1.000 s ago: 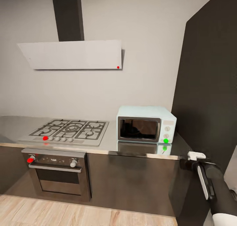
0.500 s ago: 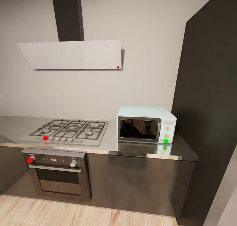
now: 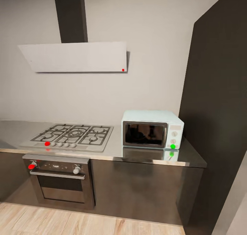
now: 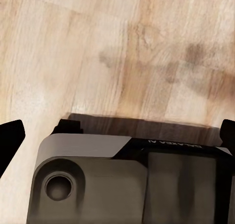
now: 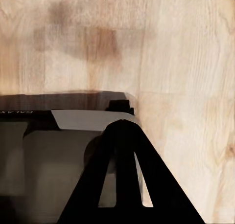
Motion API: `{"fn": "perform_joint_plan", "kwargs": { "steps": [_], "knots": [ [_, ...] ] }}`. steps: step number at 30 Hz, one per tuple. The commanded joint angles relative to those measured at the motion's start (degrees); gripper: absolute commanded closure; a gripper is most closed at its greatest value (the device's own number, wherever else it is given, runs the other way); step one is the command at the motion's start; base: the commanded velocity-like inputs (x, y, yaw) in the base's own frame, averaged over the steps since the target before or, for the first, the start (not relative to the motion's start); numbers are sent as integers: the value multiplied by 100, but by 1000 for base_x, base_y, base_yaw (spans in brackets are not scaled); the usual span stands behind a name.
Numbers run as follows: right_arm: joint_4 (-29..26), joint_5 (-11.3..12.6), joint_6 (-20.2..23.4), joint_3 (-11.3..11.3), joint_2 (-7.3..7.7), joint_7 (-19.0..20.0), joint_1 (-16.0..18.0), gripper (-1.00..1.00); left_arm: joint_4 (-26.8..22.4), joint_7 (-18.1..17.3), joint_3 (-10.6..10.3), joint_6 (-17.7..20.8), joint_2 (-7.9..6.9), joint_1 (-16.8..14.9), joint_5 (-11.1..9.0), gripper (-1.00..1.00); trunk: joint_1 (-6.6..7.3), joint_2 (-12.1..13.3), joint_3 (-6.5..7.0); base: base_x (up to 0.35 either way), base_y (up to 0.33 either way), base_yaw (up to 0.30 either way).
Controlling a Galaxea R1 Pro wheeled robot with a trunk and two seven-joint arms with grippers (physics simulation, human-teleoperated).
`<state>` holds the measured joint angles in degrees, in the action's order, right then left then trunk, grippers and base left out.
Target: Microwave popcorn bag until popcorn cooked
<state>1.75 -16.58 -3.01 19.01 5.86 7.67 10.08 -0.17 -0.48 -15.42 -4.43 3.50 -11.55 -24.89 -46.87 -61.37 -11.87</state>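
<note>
The mint-blue microwave (image 3: 152, 129), door closed and green light lit, sits on the grey countertop (image 3: 116, 152). The left gripper's (image 4: 117, 136) fingers are spread wide; whether the right gripper's (image 5: 125, 180) are cannot be told.

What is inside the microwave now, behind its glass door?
The microwave stands shut on the countertop, with its green light showing. Through the dark glass door only dim shapes and reflections appear, so I cannot tell whether anything is inside.
</note>
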Motion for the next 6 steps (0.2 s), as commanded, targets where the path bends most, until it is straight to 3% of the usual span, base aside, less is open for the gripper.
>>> {"fn": "perform_joint_plan", "kwargs": {
  "steps": [1, 2, 3, 6],
  "knots": [
    [18, -51, -37, 50, 0, 10, -8, 100, 8, -5, -49, -22, 2, -5, -53, -100, 0, -5, -7, 0, 0, 0],
    [18, -54, -36, 50, 4, 13, -16, 100, 8, -5, -49, -22, 2, -5, -52, -100, 0, -5, -7, 0, 0, 0],
    [6, -1555, -314, 156, -349, -1105, -24, 100, -185, 487, -31, -26, -227, -5, -7, -100, 0, -5, -7, 0, 0, 0],
    [4, -1550, -314, 156, -349, -1101, -24, 100, -185, 487, -31, -28, -227, -5, -7, -100, 0, -5, -7, 0, 0, 0]
  ]
}}
